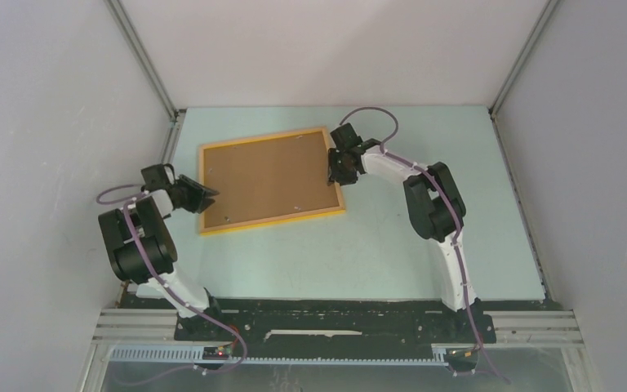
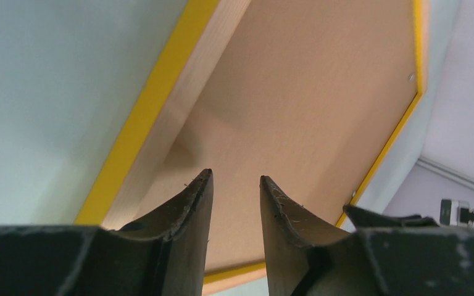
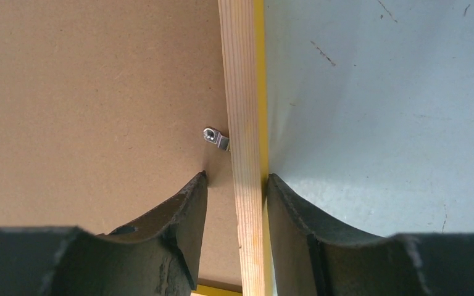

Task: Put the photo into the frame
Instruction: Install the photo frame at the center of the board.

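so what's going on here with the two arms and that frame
The frame lies back side up on the table, its brown backing board in place. The right arm has its jaws open astride the frame's right rim, beside a small metal tab. The left arm holds its jaws open over the board's left side. No photo is in view.

Yellow-rimmed frame [image 1: 273,221], brown backing board [image 1: 265,175]

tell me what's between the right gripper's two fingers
the wooden rim of the frame runs between the fingers of the right gripper, shown in the right wrist view
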